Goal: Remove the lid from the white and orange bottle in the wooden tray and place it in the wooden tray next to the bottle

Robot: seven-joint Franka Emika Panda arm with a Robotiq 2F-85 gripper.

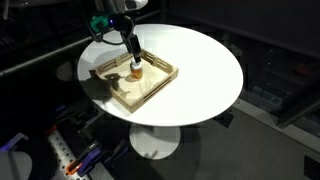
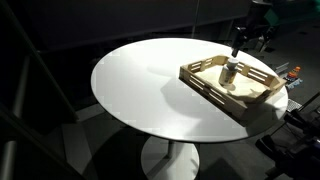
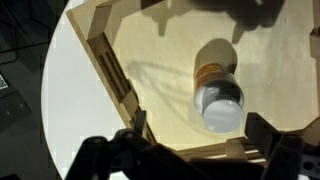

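wood-toned shallow rectangular wooden tray (image 1: 152, 86) with darker raised rim sits on round white table (image 1: 210, 60). it is centre-left of frame in one exterior view and at right of frame (image 2: 207, 91) in another. small white and orange bottle (image 1: 135, 71) stands upright inside the tray, near its middle in both exterior views (image 2: 230, 73). tiny round white lid (image 3: 220, 106) is still on top of the bottle, seen from above right of centre in the wrist view. dark robotiq gripper (image 1: 132, 52) hangs just above the bottle, not touching it as far as can be told. in the wrist view the gripper (image 3: 195, 152) fills the bottom edge. its fingers (image 3: 112, 155) are spread wide apart, holding nothing, and the bottle sits just above the gap.
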